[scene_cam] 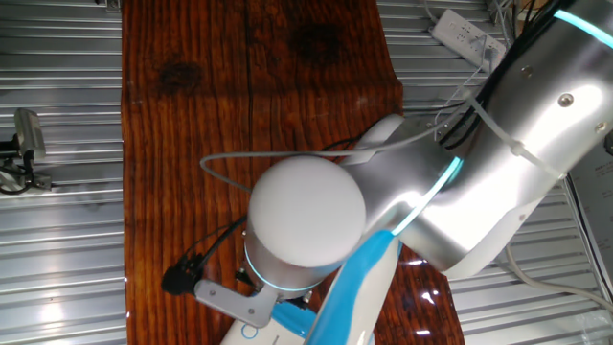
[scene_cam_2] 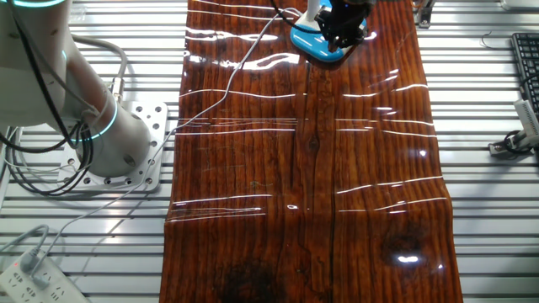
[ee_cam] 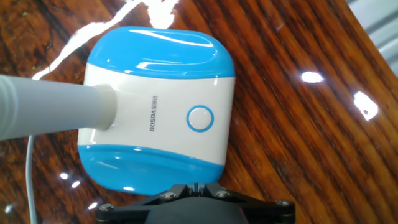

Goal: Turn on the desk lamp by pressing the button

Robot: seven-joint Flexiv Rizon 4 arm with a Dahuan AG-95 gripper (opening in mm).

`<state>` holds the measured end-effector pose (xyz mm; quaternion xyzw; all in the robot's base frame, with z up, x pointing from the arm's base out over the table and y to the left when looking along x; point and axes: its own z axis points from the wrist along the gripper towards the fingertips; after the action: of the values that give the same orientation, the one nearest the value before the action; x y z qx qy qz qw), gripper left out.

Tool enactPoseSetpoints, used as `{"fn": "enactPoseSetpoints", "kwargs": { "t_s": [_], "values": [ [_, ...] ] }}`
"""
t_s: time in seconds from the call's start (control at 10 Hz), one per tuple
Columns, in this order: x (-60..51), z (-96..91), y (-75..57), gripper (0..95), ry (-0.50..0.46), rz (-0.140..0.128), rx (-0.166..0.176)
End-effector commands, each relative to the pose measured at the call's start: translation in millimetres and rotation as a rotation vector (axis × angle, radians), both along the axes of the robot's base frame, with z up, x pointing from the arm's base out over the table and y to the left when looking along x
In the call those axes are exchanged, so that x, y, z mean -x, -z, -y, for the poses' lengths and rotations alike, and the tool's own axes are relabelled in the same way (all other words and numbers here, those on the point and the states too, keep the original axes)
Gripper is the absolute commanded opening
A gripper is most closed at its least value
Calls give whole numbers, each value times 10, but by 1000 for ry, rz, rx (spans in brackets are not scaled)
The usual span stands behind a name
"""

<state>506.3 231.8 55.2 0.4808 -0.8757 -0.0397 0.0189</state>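
I read the desk lamp (ee_cam: 158, 106) as standing at one end of the wooden bench (scene_cam_2: 312, 168), its blue-and-white base facing up toward the hand camera with the round button (ee_cam: 199, 119) in plain sight on the white centre band. The end effector (ee_cam: 195, 185) sits at the base's near edge in the hand view, and its two fingertips meet at a point there, so I report it as clenched with nothing grasped. I see no glow from the lamp in any view, so I judge the press as not yet made; the approach is done, and the remaining work is to centre the tip over the button and push down. The lamp's grey arm (ee_cam: 46, 109) extends off to the side, away from the button, and does not obstruct. The thin white cord (scene_cam_2: 227, 93) trails across the bench toward a power strip (scene_cam_2: 34, 273) on the metal slats, well apart from the button.
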Motion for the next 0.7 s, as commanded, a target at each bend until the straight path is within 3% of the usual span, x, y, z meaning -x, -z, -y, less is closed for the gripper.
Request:
{"fn": "enactPoseSetpoints", "kwargs": {
  "t_s": [0.1, 0.4, 0.7],
  "values": [
    [-3, -3, 2, 0, -23, -4, -3],
    [0, -3, 3, 0, -138, 1, -40],
    [26, -7, 15, 0, -153, -4, -74]
  ]
}}
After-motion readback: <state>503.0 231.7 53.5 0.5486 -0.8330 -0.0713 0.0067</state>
